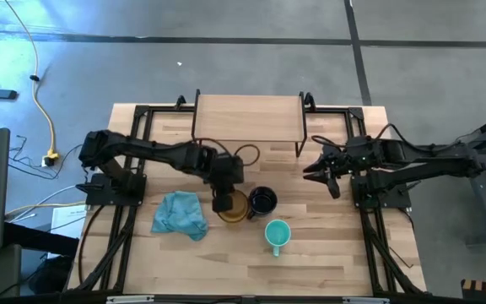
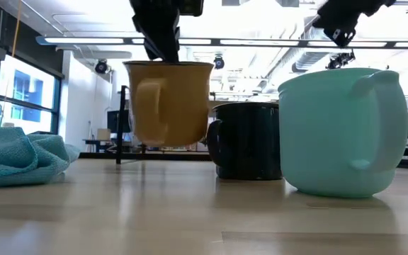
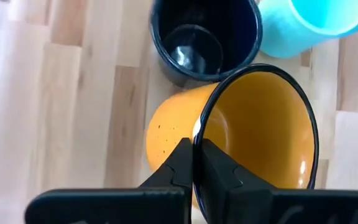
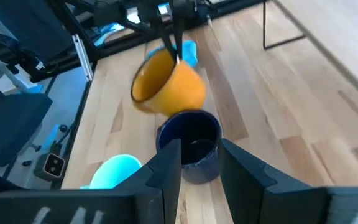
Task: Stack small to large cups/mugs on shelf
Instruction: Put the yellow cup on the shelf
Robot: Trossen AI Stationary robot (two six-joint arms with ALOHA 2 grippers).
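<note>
The amber-yellow mug [image 2: 168,103] hangs in the air under my left gripper [image 3: 194,165], which is shut on it. It also shows in the high view [image 1: 234,207] and the right wrist view [image 4: 166,87]. The black mug [image 1: 262,200] stands upright on the table just to the amber mug's right. The teal mug [image 1: 277,234] stands nearer the near edge. The shelf [image 1: 247,118] stands at the table's far side with nothing on it. My right gripper [image 1: 321,171] is open and hovers right of the mugs, near the shelf's right legs. My left gripper pinches the amber mug's rim [image 3: 197,127], one finger [image 3: 219,168] inside the cup and the other [image 3: 179,165] outside on the wall. The fingers come from above, pointing down. The mug is lifted clear of the table and hangs slightly tilted below them [image 4: 173,59].
A crumpled blue cloth [image 1: 180,215] lies left of the mugs. The black mug [image 3: 204,37] and teal mug [image 3: 316,25] sit close by, to the right of the raised amber one. Bare wood stretches between the mugs and the shelf legs [image 1: 300,148].
</note>
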